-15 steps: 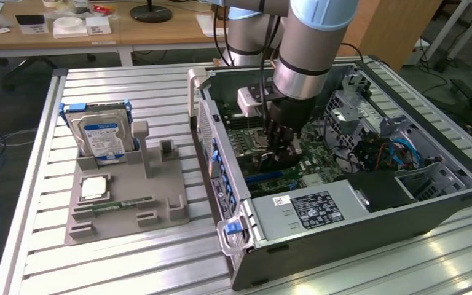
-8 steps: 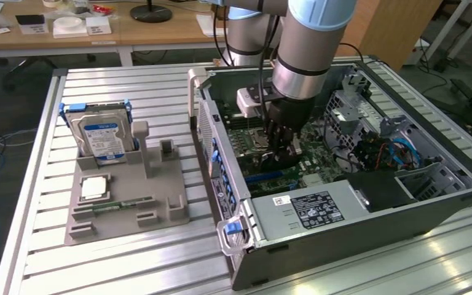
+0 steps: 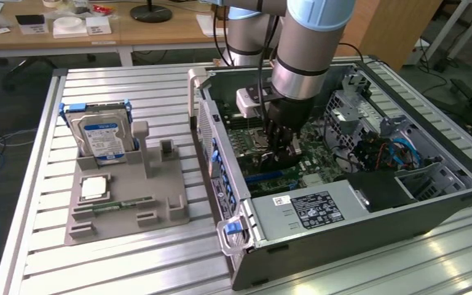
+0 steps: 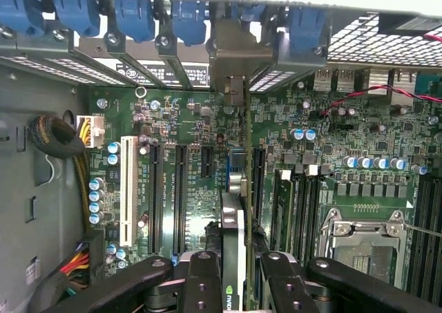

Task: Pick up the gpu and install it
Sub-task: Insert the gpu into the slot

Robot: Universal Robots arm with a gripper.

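Now the gripper [image 4: 238,275] has its fingers [image 4: 205,275] clamped partway shut on the gpu [image 4: 233,216], holding it edge-on over the motherboard [image 4: 387,133] inside the open computer case [image 3: 343,236].

The table [image 3: 137,86] is seen to be made of ribbed aluminium with a brushed, softly reflective finish. The computer case [image 3: 367,233] is formed of dull grey sheet metal, perforated in places, and blue plastic clips [image 3: 233,228] are fitted to its edge. The holder [image 3: 125,206] is moulded in matt grey plastic, while the hard drive [image 3: 101,132] shows bright metal under a glossy blue label. The arm [image 3: 302,67] is clad in satin silver metal with pale blue plastic caps. The gripper [image 4: 239,282] is finished in matt black, its fingers [image 4: 204,278] studded with shiny screws; the gpu [image 4: 233,258] between them is edged in smooth dark plastic. The motherboard [image 4: 193,119] is lacquered green.
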